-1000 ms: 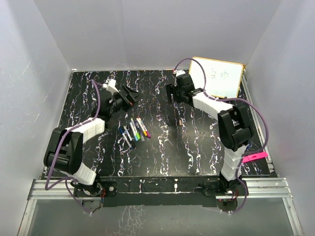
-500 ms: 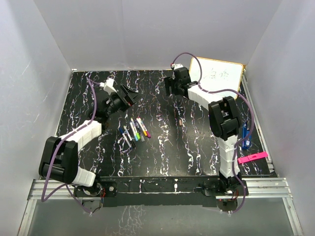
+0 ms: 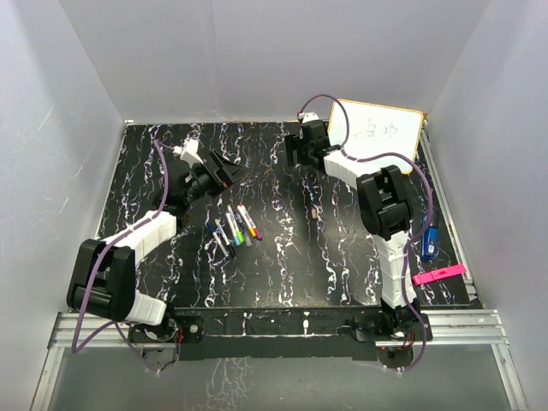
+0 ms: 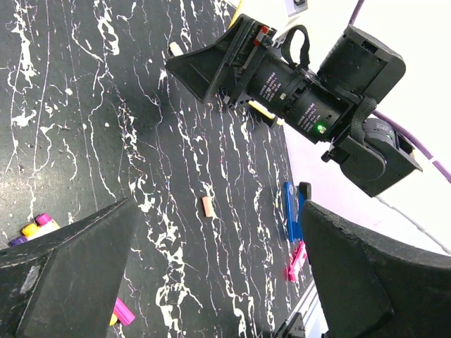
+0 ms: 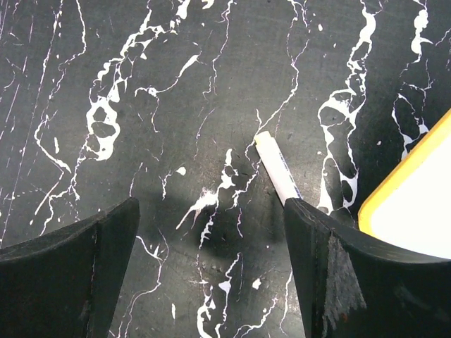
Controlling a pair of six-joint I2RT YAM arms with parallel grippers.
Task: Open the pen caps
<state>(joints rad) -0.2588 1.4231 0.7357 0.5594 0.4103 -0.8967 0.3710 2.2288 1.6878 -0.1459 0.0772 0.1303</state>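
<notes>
Roughly parallel pens (image 3: 233, 227), axes diagonal

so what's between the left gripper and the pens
Nothing: only bare marbled table separates the left gripper from the pens, as the top view shows.

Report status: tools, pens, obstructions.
Left tool open, empty. Right tool open, over lone pen beside whiteboard. Other pens clustered mid-table, caps on. Nothing blocking.

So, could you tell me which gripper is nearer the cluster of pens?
Left. The left gripper sits just beyond the pens; the right gripper is farther back-right, by the whiteboard.
</notes>
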